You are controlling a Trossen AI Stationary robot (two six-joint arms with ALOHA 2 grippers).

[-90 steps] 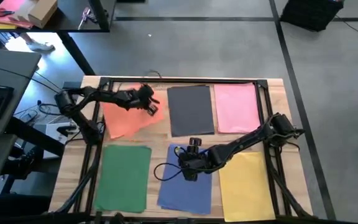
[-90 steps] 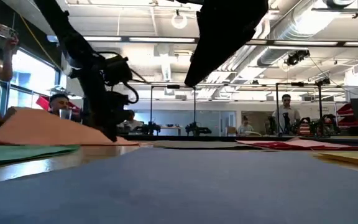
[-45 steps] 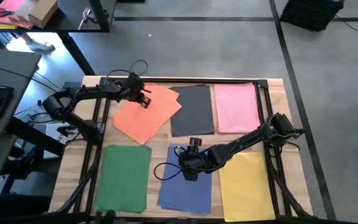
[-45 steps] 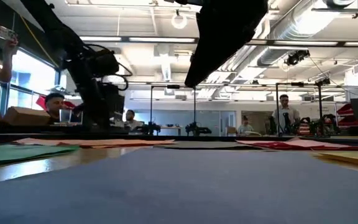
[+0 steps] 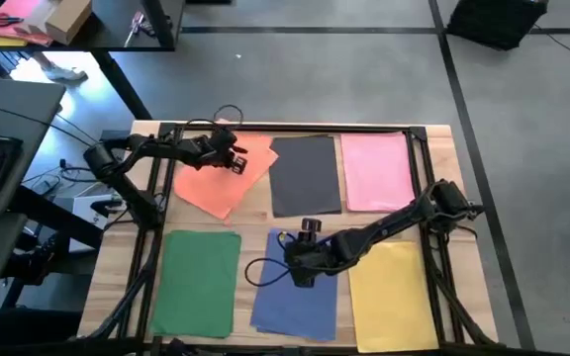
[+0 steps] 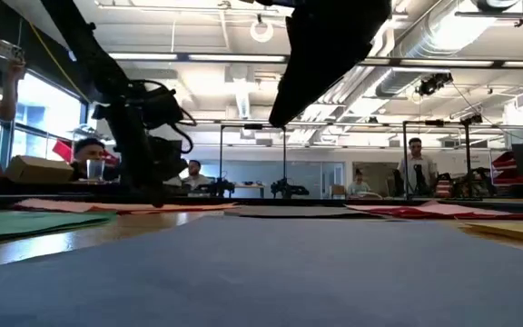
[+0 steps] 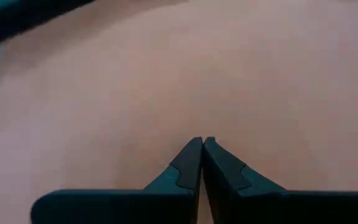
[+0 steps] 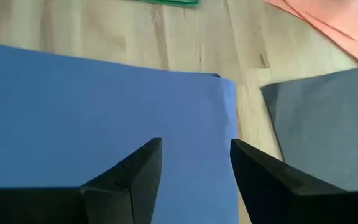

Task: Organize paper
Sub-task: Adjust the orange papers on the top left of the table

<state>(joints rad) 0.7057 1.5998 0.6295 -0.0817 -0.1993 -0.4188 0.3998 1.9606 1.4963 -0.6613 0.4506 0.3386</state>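
where overhead hides it, left claw (image 7: 202,142) closes.

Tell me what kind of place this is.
Probably a robotics lab or workshop: exposed ceiling ducts, several more arm rigs on distant tables, people at benches, and a light wooden worktable.

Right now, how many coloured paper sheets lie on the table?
6: orange sheet back left, dark grey sheet back middle, pink sheet back right, green sheet, blue sheet, yellow sheet in front. Stacked sheets may hide others.
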